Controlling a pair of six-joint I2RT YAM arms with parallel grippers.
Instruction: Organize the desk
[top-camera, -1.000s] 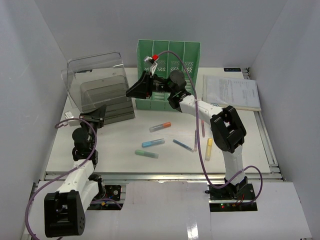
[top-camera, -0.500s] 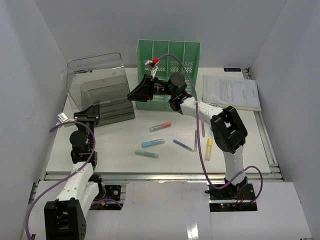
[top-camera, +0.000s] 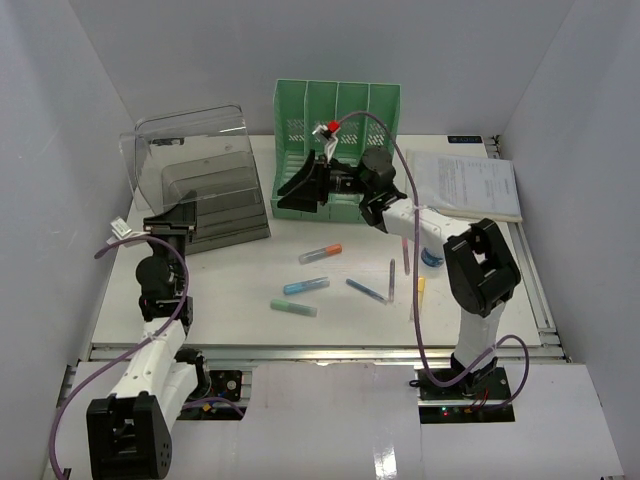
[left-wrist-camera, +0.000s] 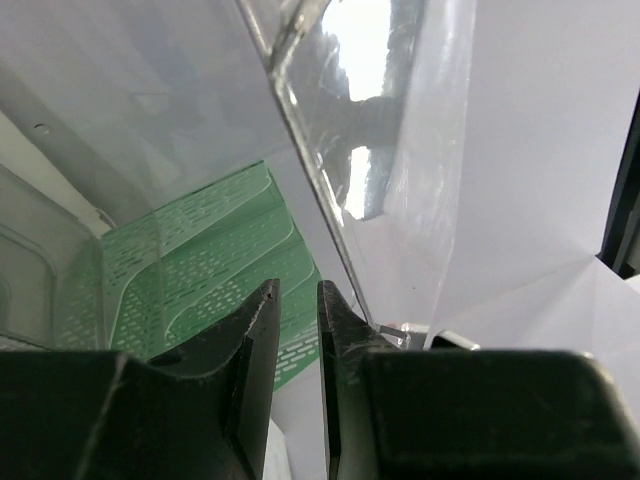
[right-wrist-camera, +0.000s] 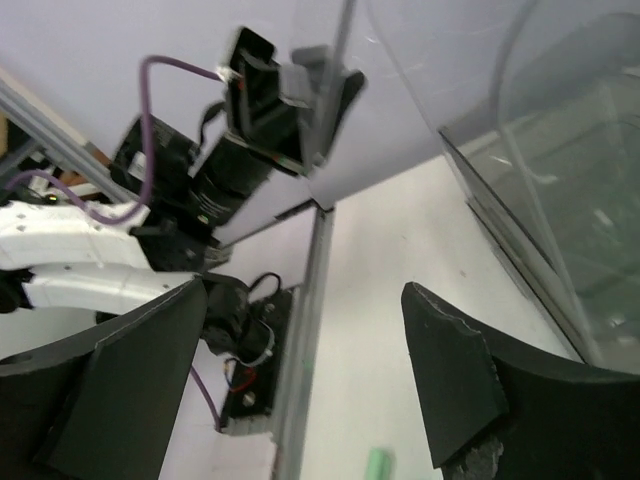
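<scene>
Table (top-camera: 230, 285): white top filling the floor of the enclosure, with a silver rail (top-camera: 320, 350) along its near edge; everything else sits on it
Left hand (top-camera: 172, 217): just beside the front left corner of the clear drawer box (top-camera: 200, 185); fingers almost pressed together with only a slit between them, nothing in it
Right hand (top-camera: 298, 188): high in front of the green file rack (top-camera: 338, 125), pointing left, fingers spread wide and empty
Loose items: orange-capped marker (top-camera: 320, 253), blue marker (top-camera: 305, 286), green marker (top-camera: 293, 308), blue pen (top-camera: 365, 291) and grey pen (top-camera: 391, 280) lie apart mid-table; paper stack (top-camera: 465, 185) at far right
Step in hand: probably bringing the right hand to the small blue-capped bottle by the paper stack
Doing it well: tip the wrist down, straddle the bottle with the open fingers
Risk: the bottle may shift if nudged before the fingers close
</scene>
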